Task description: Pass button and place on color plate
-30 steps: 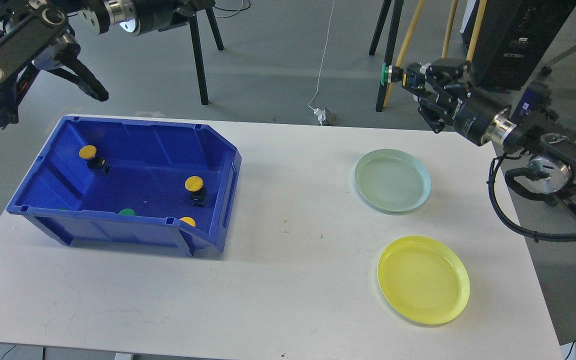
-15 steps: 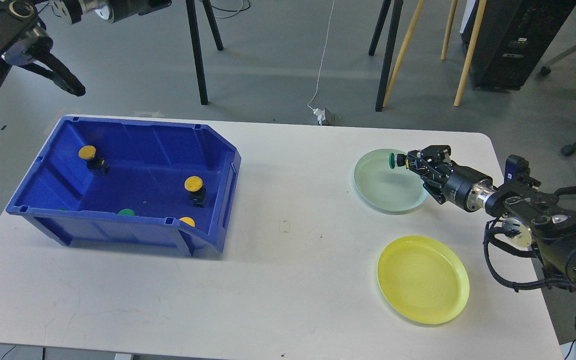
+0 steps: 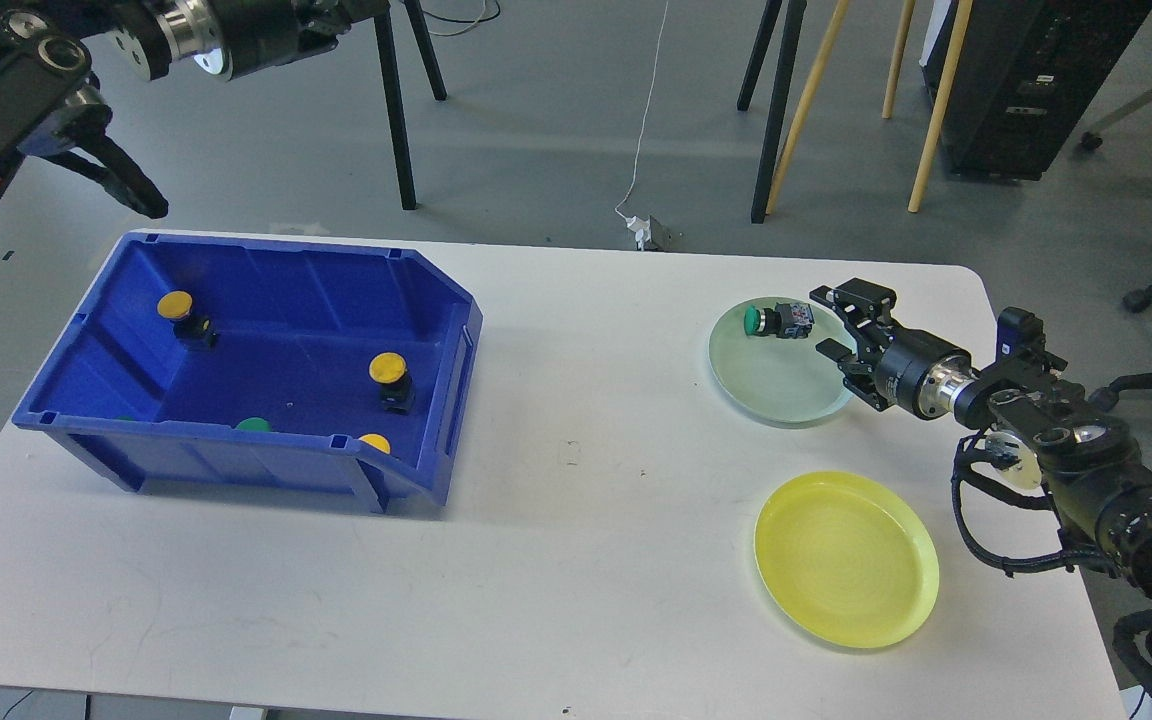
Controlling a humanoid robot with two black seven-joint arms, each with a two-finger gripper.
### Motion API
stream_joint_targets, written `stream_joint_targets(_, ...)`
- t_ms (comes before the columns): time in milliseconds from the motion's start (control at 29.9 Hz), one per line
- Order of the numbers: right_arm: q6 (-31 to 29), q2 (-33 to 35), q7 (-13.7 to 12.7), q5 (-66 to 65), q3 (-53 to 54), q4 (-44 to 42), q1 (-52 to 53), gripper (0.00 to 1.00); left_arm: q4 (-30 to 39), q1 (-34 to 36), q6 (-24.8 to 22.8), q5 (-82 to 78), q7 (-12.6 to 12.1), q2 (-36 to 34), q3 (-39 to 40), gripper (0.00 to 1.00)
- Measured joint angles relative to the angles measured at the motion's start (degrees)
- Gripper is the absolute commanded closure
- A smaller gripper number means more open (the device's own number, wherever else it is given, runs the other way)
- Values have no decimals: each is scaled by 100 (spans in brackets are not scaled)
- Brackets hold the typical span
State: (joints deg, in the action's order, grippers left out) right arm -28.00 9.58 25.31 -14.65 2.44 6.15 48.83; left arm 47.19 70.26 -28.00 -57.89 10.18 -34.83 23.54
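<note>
A green-capped button (image 3: 774, 320) lies on its side on the far part of the pale green plate (image 3: 776, 388). My right gripper (image 3: 829, 323) is open just to the right of the button, over the plate's right rim, with its jaws apart and nothing between them. The yellow plate (image 3: 846, 560) lies nearer, with nothing on it. My left gripper (image 3: 331, 18) is high at the top left, behind the blue bin (image 3: 441, 400); it is dark and partly cut off, so its fingers cannot be told apart.
The blue bin holds yellow buttons (image 3: 176, 306) (image 3: 389, 370) (image 3: 374, 442) and a green one (image 3: 254, 424) by its front wall. Tripod legs, wooden poles and a black cabinet stand on the floor beyond the white table (image 3: 576, 560).
My right gripper has opened and let go of the green button, which now lies on the pale green plate. The gripper has come down over the plate. My left arm shifted a little.
</note>
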Motion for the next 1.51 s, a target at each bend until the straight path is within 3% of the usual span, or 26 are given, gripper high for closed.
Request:
stream_joint_targets(301,2,683,-23,33,486,20,352,9,1573,-466,-2,-1853,-66,-1786,-1037,2)
stream_joint_targets(468,0,977,-24,33,507,31,447,9,2152,-788,-2,-2471,-250,-2083,-1510,2)
stream_joint_targets(636,-1,1356,-19,33,574,32,573,9,2090,-1059,-1,-3187,-305,-1470,-1586,2)
stream_joint_targets(1070,-1,1688,-34,22,546,0,658,9,586,-1510,2,-4035,-246,503,-1597,2)
stream_joint_targets(1338,-1,1689,-36,16,536,-9,658,9,-169,-1583,0,-4029,-123,953,-1598,2)
stream_joint_targets(1505,-1,1689,-35,15,530,-9,649,9,-505,-1591,0,-4033,-13,1118,-1599,8)
